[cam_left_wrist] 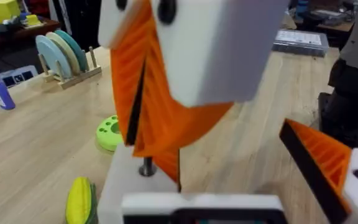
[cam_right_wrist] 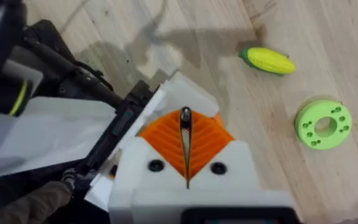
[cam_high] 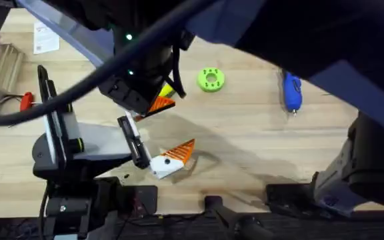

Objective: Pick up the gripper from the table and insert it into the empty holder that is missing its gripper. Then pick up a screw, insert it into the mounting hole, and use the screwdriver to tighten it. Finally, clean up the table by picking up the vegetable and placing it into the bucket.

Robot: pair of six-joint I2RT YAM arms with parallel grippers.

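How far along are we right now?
Done: tapered orange plastic finger appears seated in white block holder. In hand: right gripper pinches a thin dark piece, likely the screw. Remaining: blue powered screwdriver and yellow toy corn lie on the table.

A pale wood-grain table [cam_high: 259, 153] carries the scene, evenly lit with soft shadows. Toward the far side stands a wooden rack of pastel discs [cam_left_wrist: 64, 56]. Beyond it, a dark table [cam_left_wrist: 17, 34] holds what may be yellow blocks.
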